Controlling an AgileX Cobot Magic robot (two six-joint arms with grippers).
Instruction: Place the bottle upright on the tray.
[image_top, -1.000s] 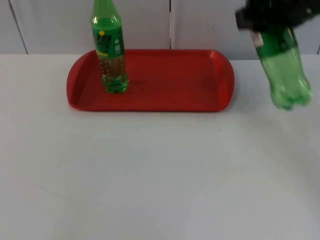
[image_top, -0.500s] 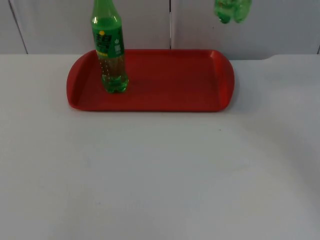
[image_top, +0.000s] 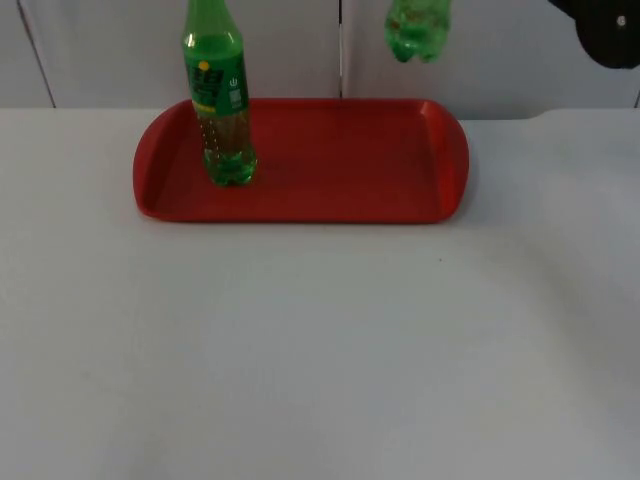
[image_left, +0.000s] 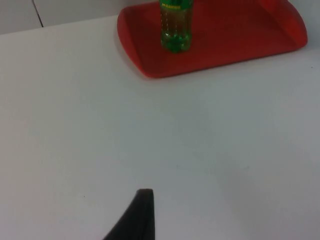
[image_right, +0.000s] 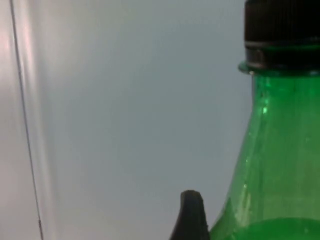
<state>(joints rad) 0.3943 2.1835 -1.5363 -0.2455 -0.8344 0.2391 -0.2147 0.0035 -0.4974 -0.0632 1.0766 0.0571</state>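
Green plastic sits close against the right gripper (image_right: 222, 225): it has hold of a held bottle (image_right: 280, 150), whose black cap (image_right: 282, 32) and shoulder rise just beside the one black fingertip (image_right: 192, 215). How wide the jaws stand around it cannot be made out. Beyond the gripper is plain grey partition wall (image_right: 125, 100).

From the top view the held bottle's lobed base (image_top: 416, 28) hangs in the air in front of that wall, clear of every surface. Below it and nearer the camera lies the red tray (image_top: 400, 180), with its far rim under the base and its rounded end off to the gripper's side. The tray floor beneath is bare and open. Well away towards the tray's opposite end, a second bottle (image_top: 222, 100) stands upright near the rim.

The left gripper (image_left: 142, 217) waits over bare white table (image_left: 225, 165), well apart from the tray's near edge; whether it is open or closed I cannot tell.
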